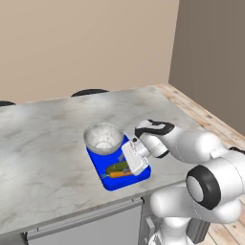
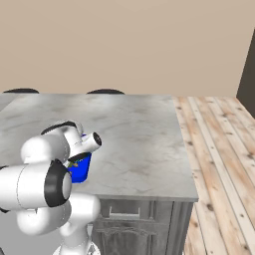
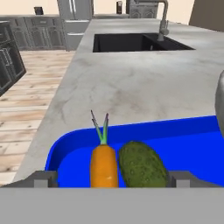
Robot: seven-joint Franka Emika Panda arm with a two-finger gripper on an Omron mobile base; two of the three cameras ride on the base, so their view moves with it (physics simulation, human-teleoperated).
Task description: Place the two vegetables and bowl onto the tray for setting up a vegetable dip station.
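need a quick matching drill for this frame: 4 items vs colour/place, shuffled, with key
1 carrot
2 cucumber
3 bowl
4 sink

a speckled grey-white, on the tray's far end
b dark green, in the tray
c black, set in the counter
d orange with green top, in the tray

Pairs: 1-d, 2-b, 3-a, 4-c

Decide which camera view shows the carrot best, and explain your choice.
The hand view: the carrot lies close up on the blue tray, green top visible, beside the cucumber. The left base view shows it small; in the right base view the arm blocks it.
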